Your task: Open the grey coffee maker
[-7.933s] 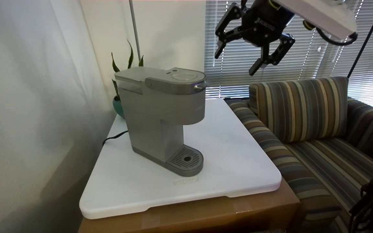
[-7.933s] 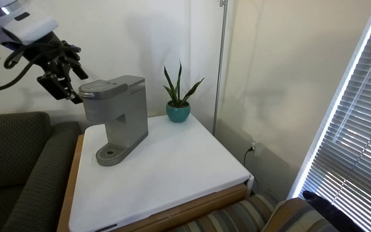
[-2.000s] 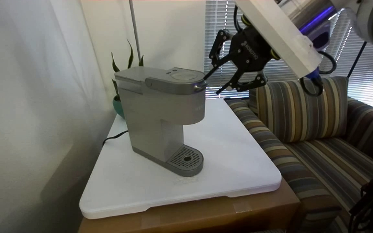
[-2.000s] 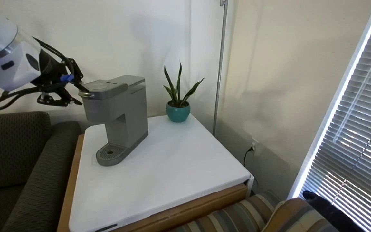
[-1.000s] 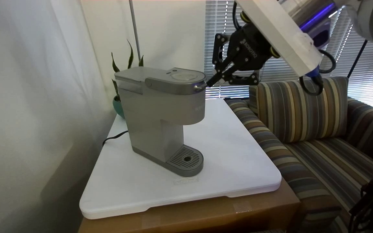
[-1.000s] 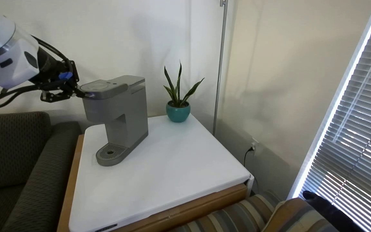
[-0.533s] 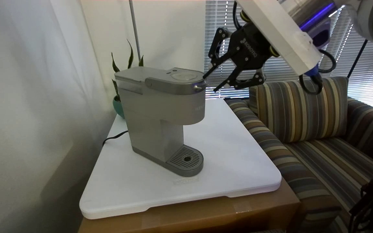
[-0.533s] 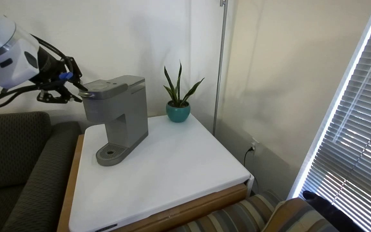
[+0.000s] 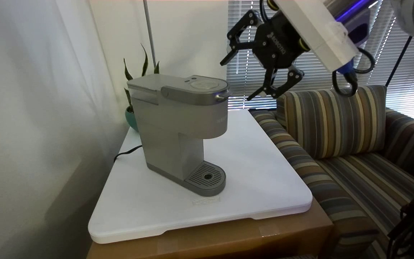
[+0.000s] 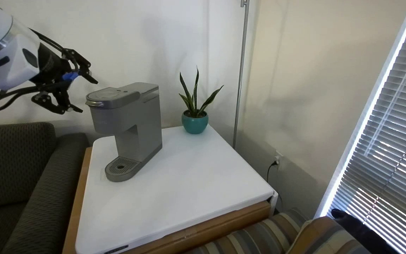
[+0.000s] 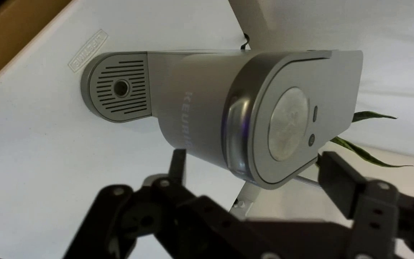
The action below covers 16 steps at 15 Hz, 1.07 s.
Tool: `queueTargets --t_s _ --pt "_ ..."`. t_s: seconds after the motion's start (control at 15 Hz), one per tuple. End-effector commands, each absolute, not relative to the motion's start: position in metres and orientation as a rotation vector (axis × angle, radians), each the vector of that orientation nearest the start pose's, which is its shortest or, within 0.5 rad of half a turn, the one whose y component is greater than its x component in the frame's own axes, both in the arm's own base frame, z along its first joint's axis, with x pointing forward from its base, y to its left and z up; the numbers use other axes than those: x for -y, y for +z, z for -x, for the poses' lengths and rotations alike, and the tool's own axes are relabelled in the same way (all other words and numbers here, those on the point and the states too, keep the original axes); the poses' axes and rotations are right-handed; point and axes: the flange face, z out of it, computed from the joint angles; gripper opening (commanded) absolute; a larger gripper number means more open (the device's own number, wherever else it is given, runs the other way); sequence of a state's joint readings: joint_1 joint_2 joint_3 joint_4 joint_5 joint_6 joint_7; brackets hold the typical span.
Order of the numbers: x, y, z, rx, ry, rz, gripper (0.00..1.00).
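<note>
Presumably the gripper [image 9: 235,81], spread wide and empty, is aiming for the coffee maker's [image 9: 176,120] closed lid [image 11: 288,124]; next, its handle [image 11: 238,133] is needing a lift.

Matt plastic coffee maker [image 9: 176,120], glossy handle [image 11: 236,135]

1. The gripper [image 9: 235,81] is built of black, jointed links studded with silvery screw heads [image 11: 383,186]; flat, dark pads [image 11: 339,183] are fitted to its ends.
2. On the gripper's black housing [image 9: 273,43], "ROBOTIQ" is printed in pale letters.
3. Beside the gripper, a white bar [image 9: 318,34] is mounted, to which a black cable [image 9: 353,80] is joined by a blue collar [image 9: 345,68].
4. Behind the gripper, a white casing [image 10: 16,70] is marked with a dark oval [image 10: 30,57] and a short dark slot [image 10: 2,61].
5. A metallic barrel [image 9: 340,6] behind the gripper is streaked with violet-blue.
</note>
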<state>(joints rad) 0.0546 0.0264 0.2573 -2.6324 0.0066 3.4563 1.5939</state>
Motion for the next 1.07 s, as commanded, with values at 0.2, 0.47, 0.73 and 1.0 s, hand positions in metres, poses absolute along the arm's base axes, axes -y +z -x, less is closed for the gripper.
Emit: queueTargets --t_s 0.2,0.47,0.73,1.0 --pt "-0.154 0.324 -0.460 -1.455 -0.564 1.955 1.00" --pt "-0.153 0.318 -0.462 -1.465 -0.554 1.958 1.00" --pt "-0.153 0.310 -0.467 -1.482 -0.537 1.960 1.00" --pt "-0.154 0.304 -0.473 -1.483 -0.528 1.963 1.00"
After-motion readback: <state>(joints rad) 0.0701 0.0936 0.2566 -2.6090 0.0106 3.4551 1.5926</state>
